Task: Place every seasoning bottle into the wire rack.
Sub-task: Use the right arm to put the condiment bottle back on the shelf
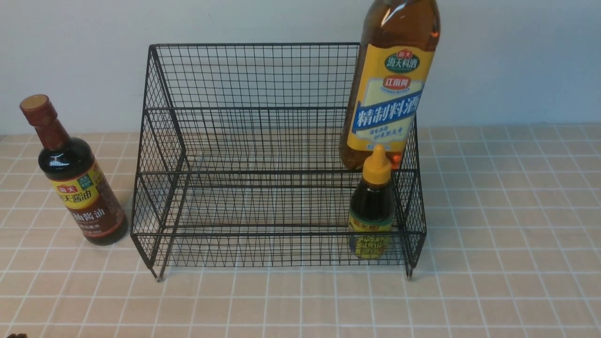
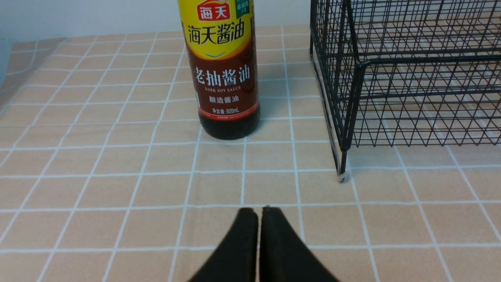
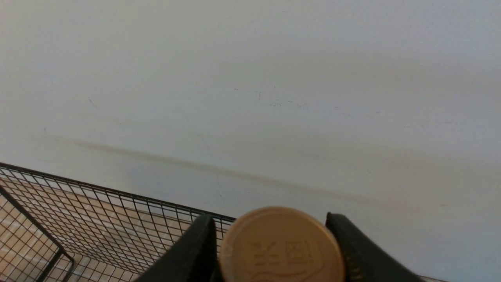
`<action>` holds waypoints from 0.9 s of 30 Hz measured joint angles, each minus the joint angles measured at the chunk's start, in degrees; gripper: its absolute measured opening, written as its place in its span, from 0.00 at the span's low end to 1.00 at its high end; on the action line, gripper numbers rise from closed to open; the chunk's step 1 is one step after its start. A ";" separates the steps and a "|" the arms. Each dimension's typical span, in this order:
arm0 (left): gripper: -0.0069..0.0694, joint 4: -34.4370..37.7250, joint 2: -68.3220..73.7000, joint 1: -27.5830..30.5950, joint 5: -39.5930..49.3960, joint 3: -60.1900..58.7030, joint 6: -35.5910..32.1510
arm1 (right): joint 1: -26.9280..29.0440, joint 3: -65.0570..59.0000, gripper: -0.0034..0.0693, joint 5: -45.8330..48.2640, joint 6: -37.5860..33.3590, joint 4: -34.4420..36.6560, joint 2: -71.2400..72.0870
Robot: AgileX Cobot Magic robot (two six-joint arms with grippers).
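The black wire rack (image 1: 263, 112) stands mid-table. The tall amber bottle with the yellow-blue label (image 1: 389, 94) is upright at the right end of the upper tier, its base still held above the tier; its top runs out of the front view. In the right wrist view my right gripper (image 3: 268, 216) is shut on its tan cap (image 3: 282, 246), one finger on each side. The small dark bottle with the yellow nozzle cap (image 1: 373, 206) stands in the lower tier at the right. The dark bottle with the red-brown cap (image 1: 75, 183) stands on the table left of the rack. My left gripper (image 2: 258, 209) is shut and empty, low over the table short of that bottle (image 2: 225, 74).
A tan tablecloth with a white grid (image 1: 507, 263) covers the table, and a pale wall (image 1: 516, 56) rises close behind the rack. The rack's front left foot (image 2: 343, 176) stands to the right of my left gripper.
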State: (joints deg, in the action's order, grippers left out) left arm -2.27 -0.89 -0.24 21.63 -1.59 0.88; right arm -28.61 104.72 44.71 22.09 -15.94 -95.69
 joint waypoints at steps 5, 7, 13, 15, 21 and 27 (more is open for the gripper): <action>0.08 0.00 0.00 0.00 0.00 0.00 0.00 | -0.17 0.00 0.50 3.79 -2.26 1.42 -0.22; 0.08 0.00 0.00 0.00 0.00 0.00 0.00 | -0.18 -0.07 0.50 5.15 -2.91 1.61 -0.45; 0.08 0.00 0.00 0.00 0.00 0.00 0.00 | -0.22 -0.26 0.50 9.22 -5.27 2.98 -0.77; 0.08 0.00 0.00 0.00 0.00 0.00 0.00 | -0.22 -0.26 0.50 9.28 -6.49 3.66 -0.77; 0.08 0.00 0.00 0.00 0.00 0.00 0.00 | -1.11 -0.26 0.50 11.92 -10.50 5.50 -1.03; 0.08 0.00 0.00 0.00 0.00 0.00 0.00 | -1.21 -0.26 0.50 14.81 -11.05 6.90 -3.70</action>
State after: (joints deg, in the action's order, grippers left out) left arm -2.27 -0.89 -0.24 21.63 -1.59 0.88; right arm -29.82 104.46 59.53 11.04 -9.04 -99.40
